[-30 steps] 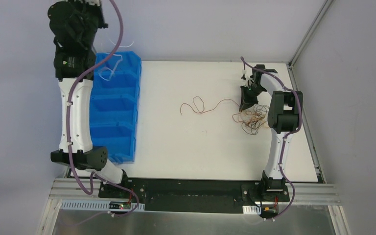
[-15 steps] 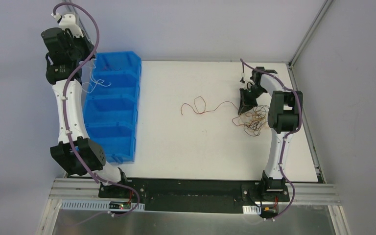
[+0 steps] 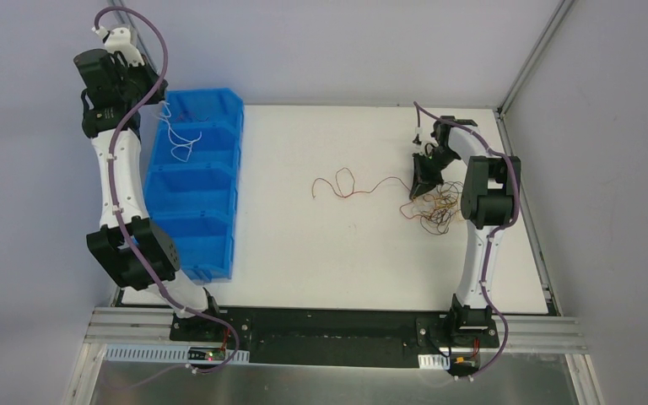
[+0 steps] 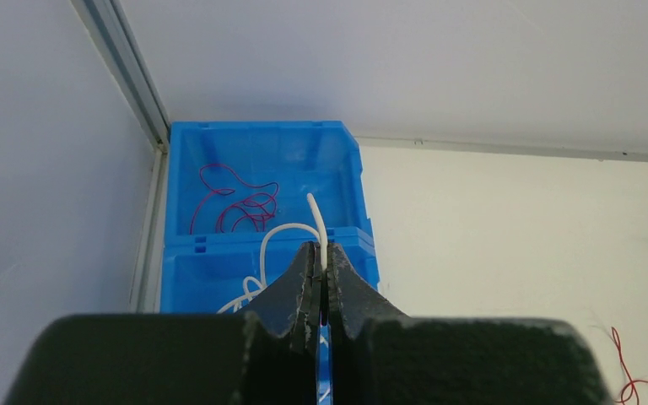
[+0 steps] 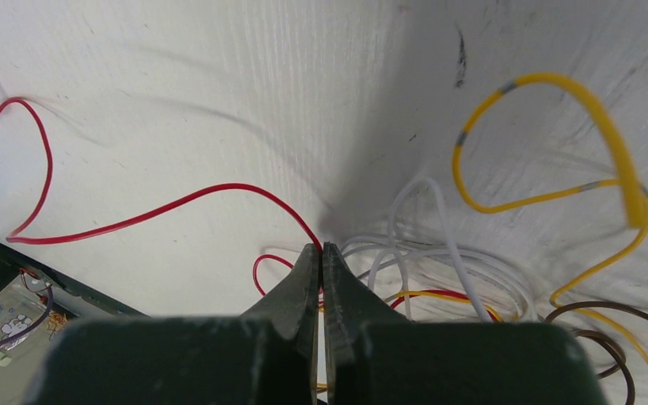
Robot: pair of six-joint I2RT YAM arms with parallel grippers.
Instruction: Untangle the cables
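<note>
My left gripper point(image 4: 321, 250) is shut on a white cable point(image 4: 277, 232) and holds it over the blue bin point(image 4: 350, 173); the cable hangs into a compartment, also seen from above point(image 3: 181, 139). Red cables point(image 4: 240, 205) lie in the bin's far compartment. My right gripper point(image 5: 321, 250) is shut on a red cable point(image 5: 143, 215) at the edge of the tangled bunch point(image 3: 434, 207); the red cable point(image 3: 350, 186) trails left across the table. White point(image 5: 439, 253), yellow point(image 5: 574, 135) and brown point(image 5: 616, 333) cables lie beside the fingers.
The blue bin point(image 3: 228, 190) has several compartments and stands along the table's left edge. Metal frame rails run at the back right corner point(image 3: 531, 59) and along the near edge point(image 3: 329, 333).
My left arm came down over the bin, carrying the white cable, which now dangles into a far compartment. The right gripper shifted only slightly with the red cable.
</note>
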